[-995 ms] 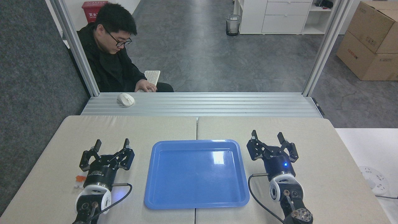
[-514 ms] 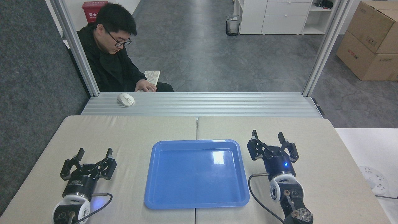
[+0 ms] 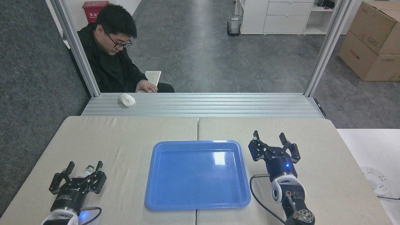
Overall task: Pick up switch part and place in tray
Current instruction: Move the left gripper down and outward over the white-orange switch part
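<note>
Left pincer (image 3: 84,167): fingers apart, above the switch part (image 3: 87,170).
Right pincer (image 3: 269,136): fingers apart, beside the tray (image 3: 150,193).
Surface (image 3: 131,134): beige.

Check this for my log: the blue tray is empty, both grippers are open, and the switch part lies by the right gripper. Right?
Not quite. The head view shows the switch part by the left gripper, below its open fingers, not the right gripper. The tray is empty; both grippers are open.

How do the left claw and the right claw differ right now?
The left claw sits low at the table's near left, with the switch part lying below its fingers; the right claw stands beside the tray's right rim with nothing between its fingers. The left is farther from the tray. Both are open, fingers pointing away.
</note>
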You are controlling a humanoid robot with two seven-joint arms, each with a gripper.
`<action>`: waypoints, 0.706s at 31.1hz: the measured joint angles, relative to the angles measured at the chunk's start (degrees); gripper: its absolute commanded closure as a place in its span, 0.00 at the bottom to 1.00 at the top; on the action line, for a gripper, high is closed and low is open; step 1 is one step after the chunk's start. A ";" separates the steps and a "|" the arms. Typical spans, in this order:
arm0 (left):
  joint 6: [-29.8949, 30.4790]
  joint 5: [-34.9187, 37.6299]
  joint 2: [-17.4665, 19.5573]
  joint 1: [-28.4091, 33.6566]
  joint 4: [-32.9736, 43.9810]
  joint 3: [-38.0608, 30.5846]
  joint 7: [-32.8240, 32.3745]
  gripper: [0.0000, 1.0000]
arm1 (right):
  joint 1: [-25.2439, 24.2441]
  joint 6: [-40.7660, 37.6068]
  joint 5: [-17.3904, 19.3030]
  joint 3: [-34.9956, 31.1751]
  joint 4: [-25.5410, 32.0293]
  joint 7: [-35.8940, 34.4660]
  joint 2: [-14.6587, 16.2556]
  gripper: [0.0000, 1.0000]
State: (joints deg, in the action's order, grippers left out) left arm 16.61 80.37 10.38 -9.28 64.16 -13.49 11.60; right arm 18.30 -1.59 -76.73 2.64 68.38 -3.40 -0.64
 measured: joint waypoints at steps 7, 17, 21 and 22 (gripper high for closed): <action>-0.22 0.32 0.49 0.10 -3.24 -0.54 0.77 0.01 | -0.01 0.00 0.00 0.00 0.00 -0.09 0.00 0.00; -0.49 0.55 0.85 0.20 -6.37 -0.58 0.97 0.01 | -0.02 0.00 0.00 0.00 0.00 -0.22 -0.02 0.00; -0.52 0.64 0.93 0.26 -7.26 -0.42 0.98 0.01 | -0.02 0.00 0.00 0.00 0.00 -0.23 -0.03 0.00; -0.52 0.67 0.93 0.28 -7.42 -0.34 0.98 0.01 | -0.02 0.00 0.00 0.00 0.00 -0.23 -0.03 0.00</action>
State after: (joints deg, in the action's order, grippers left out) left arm 16.10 81.04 11.31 -9.00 56.74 -13.83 12.59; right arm 18.28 -1.59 -76.73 2.64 68.38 -3.63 -0.67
